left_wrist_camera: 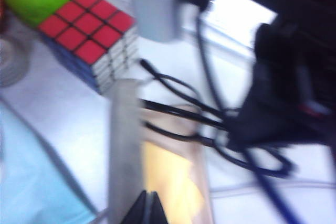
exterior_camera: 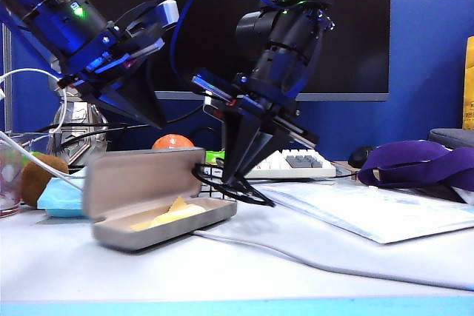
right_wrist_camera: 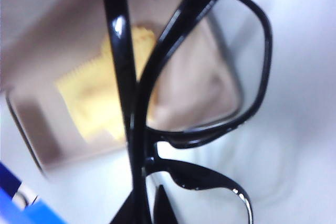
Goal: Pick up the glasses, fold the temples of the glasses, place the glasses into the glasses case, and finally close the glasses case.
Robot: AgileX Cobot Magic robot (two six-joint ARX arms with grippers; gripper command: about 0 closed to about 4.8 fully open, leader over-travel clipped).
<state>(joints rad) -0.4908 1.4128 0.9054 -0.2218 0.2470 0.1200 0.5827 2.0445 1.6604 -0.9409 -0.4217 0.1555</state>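
I see the glasses case (exterior_camera: 152,201), grey with beige lining, lying open on the table, lid upright, a yellow cloth (exterior_camera: 169,214) in its tray. My right gripper (exterior_camera: 238,177), fingers pinched together, holds the black-framed glasses (exterior_camera: 235,186) at the tray's right end, their temples (right_wrist_camera: 173,35) crossing behind the clear lenses.

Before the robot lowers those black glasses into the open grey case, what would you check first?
1. Thin black-framed glasses held by right gripper: ok, shut on them beside the case.
2. Oblong grey fabric glasses case open: ok, lid up.
3. Slim black temples folded: ok, at least one lies across the lens.
4. Case interior free: not ok, a yellow cloth lies inside.
5. Left gripper clear of the path: cannot tell; it hovers by the lid, view blurred.
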